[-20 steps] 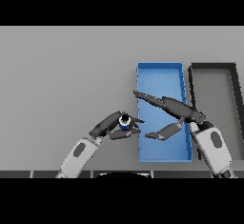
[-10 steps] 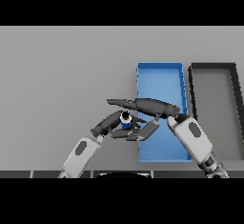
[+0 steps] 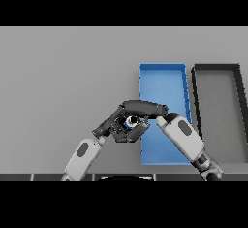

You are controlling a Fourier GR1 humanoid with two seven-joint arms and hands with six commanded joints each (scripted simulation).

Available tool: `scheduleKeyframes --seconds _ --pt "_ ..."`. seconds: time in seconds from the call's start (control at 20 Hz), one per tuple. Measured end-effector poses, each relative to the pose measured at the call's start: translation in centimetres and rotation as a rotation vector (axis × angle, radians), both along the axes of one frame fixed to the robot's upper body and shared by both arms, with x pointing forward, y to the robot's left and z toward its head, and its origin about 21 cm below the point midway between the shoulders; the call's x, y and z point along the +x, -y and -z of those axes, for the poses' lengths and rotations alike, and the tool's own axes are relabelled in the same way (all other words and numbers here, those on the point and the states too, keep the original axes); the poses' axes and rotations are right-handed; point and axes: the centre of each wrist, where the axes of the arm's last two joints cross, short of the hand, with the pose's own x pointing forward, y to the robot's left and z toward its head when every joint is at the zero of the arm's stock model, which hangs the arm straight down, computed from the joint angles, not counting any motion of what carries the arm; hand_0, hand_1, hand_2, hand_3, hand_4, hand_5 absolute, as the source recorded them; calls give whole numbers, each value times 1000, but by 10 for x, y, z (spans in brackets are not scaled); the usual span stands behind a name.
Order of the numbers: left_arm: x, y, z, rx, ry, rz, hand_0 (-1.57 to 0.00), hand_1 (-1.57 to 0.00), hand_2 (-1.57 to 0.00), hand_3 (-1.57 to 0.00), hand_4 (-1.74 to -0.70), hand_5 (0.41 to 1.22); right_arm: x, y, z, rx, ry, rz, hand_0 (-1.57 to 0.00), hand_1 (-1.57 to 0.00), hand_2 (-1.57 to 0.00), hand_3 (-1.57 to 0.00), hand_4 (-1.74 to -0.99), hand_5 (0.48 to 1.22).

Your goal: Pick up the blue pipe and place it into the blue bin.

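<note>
A: Start wide. What's on the grey worktop point(image 3: 63, 76)?

B: The blue bin point(image 3: 162, 84) and, just to its right, a dark bin point(image 3: 218, 110), both long open trays. In front of the blue bin's left wall, both arms meet over one small spot.

A: And the hands?

B: The right hand point(image 3: 141, 109) reaches leftwards across the blue bin's edge, its fingers point(image 3: 137, 131) and thumb curved round the blue pipe point(image 3: 131, 121). The left hand point(image 3: 112, 126) sits tight against the same spot from the other side; whether its fingers are curled or straight I cannot tell.

A: So the pipe is where?

B: Just left of the blue bin's near-left wall, between the two hands, not yet over the bin. Whether it is off the worktop is unclear.

A: How would it handle?

B: Probably light and stiff, a short rigid tube, and smooth enough to roll or slip. I'd hold it across its round body, thumb opposite fingers, near the middle.

A: Its look?

B: Small, blue, with a pale ring-shaped end facing up; the rest is hidden.
</note>
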Motion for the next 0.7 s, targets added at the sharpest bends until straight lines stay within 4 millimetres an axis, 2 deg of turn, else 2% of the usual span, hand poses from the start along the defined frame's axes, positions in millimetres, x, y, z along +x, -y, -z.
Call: scheduleKeyframes --seconds 0.1,0.15,0.25,0.4,0.6,0.65,0.7 --pt "0 -2 -1 -5 -2 4 -1571 -1571 -1560 -1331 -1703 1221 -2 -1 4 49 -43 -8 -1324 -1330 -1331 -1225 -1481 869" --pt "-3 -3 0 -6 4 9 -1571 -1571 -1562 -1322 -1711 1221 -5 -2 6 61 -34 -23 -1374 -1378 -1379 -1295 -1475 940" --pt "-3 -3 0 -23 14 10 -1571 -1571 -1539 -1412 -1722 1221 -6 -3 4 64 -3 -26 -1445 -1448 -1448 -1394 -1477 1041" --pt "-2 -2 -3 -20 36 -7 -1571 -1571 -1555 -1432 -1731 1221 -7 -1 4 90 11 -40 -1506 -1508 -1508 -1480 -1488 1129" --pt "-2 0 -1 -25 33 -11 -1571 -1571 -1564 -1434 -1732 1221 -9 -1 8 105 -86 -15 -1545 -1545 -1545 -1534 -1494 1183" --pt "-3 -1 -2 -20 29 -19 -1571 -1571 -1566 -1264 -1734 1221 -8 -2 9 121 -94 -9 -1550 -1550 -1550 -1541 -1495 1191" --pt "-1 -2 -4 -24 48 -15 -1446 -1368 -1336 -1051 -1629 1221 -11 -1 9 137 -96 -8 -1554 -1554 -1555 -1547 -1496 1197"
